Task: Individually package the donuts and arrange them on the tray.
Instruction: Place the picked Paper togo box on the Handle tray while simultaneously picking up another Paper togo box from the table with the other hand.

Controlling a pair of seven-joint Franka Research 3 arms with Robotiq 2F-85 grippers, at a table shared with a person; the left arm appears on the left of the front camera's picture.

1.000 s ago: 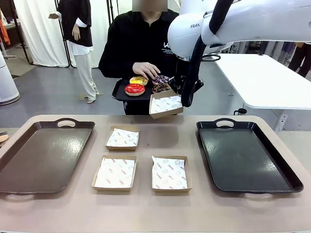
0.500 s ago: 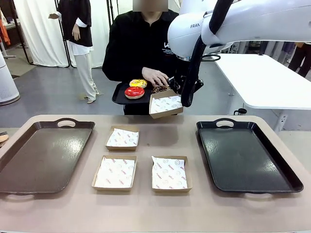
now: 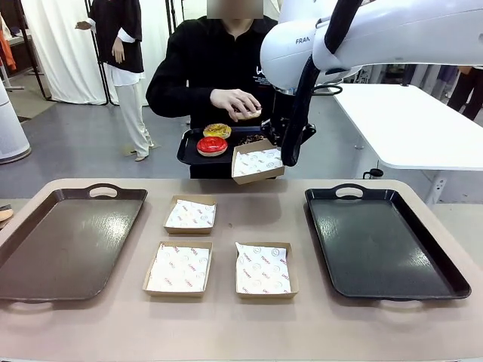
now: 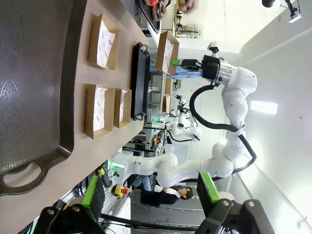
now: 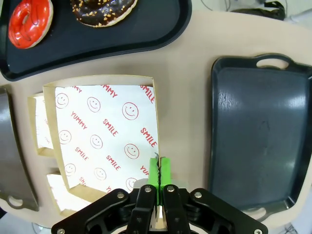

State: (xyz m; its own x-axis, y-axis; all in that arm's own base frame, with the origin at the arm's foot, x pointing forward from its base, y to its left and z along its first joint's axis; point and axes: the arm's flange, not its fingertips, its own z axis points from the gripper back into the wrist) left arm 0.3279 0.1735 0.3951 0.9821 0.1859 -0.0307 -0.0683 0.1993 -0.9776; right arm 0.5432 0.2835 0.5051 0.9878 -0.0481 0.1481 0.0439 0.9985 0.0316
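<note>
Person's hand (image 3: 235, 102) lifted donut (image 3: 249, 115) off held tray (image 3: 189, 149); R gripper (image 5: 158, 165) pinches "YUMMY SMILE" box (image 5: 100, 81); L gripper (image 4: 151, 193) wide, empty.

Right arm (image 3: 377, 34) glossy white and rounded, with a thick black cable (image 3: 306, 90); right end effector (image 5: 157, 161) black with green pads (image 5: 153, 170); person (image 3: 219, 45) in black long-sleeved top (image 3: 192, 75)

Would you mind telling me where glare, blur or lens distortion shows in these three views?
Front view: evenly lit and sharp, with a dull sheen on the right-hand black tray. Left wrist view: rolled sideways, the wide angle bowing the table, a ceiling light blown out white. Right wrist view: crisp print on the paper-lined box, small glare spots on the red donut.
</note>
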